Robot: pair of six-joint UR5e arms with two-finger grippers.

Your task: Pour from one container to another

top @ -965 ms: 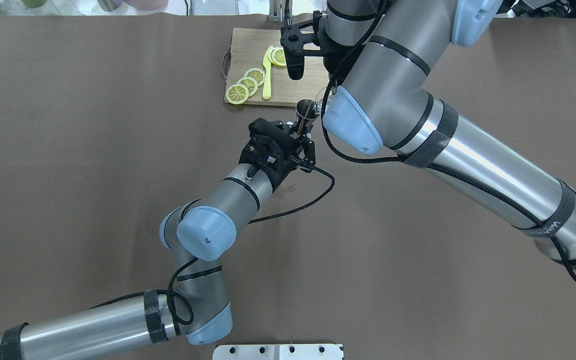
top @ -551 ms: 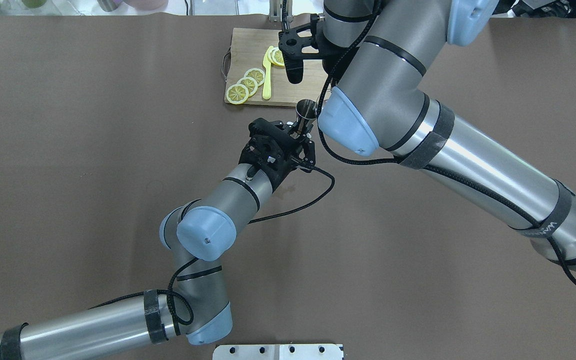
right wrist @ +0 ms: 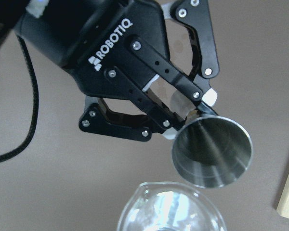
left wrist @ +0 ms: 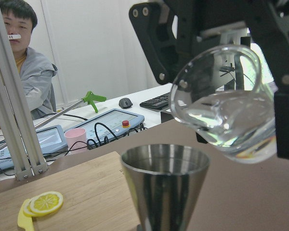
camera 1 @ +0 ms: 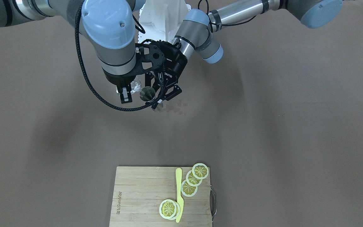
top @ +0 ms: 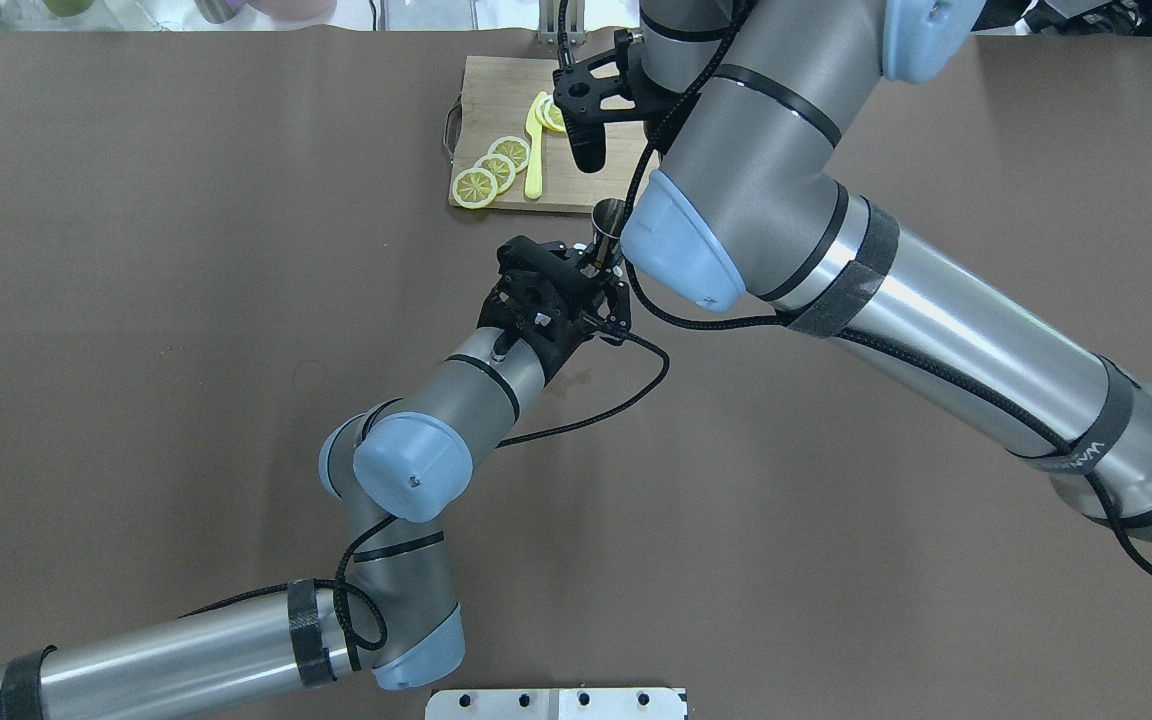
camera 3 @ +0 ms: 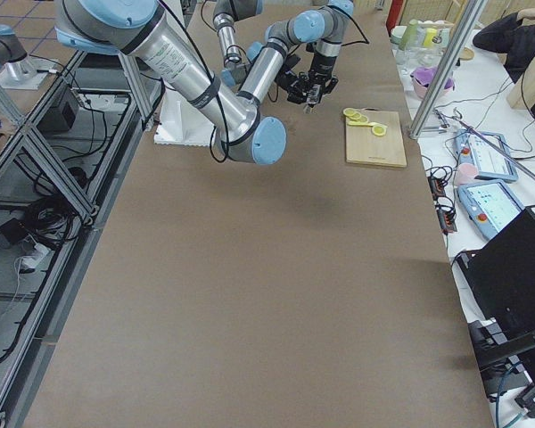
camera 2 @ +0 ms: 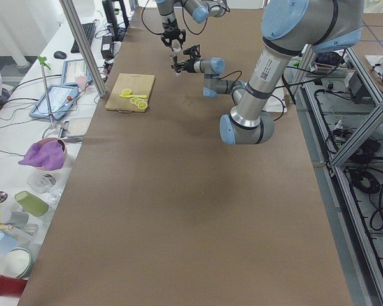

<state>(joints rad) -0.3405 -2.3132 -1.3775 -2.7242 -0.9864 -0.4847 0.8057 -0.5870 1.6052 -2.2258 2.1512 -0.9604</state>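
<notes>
1 glass [left wrist: 221, 110] in right gripper [camera 1: 129, 90] — 1 jigger [left wrist: 164, 187] in left gripper [right wrist: 191, 115].

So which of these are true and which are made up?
1. The left gripper holds the jigger upright. True.
2. The glass stands on the table. False: the right gripper holds it in the air, tilted towards the jigger's open top.
3. Lemon slices lie on the cutting board. True.
4. The jigger lies on its side on the cutting board. False: it is held up, away from the board.
5. A yellow knife lies on the board beside the slices. True.
</notes>
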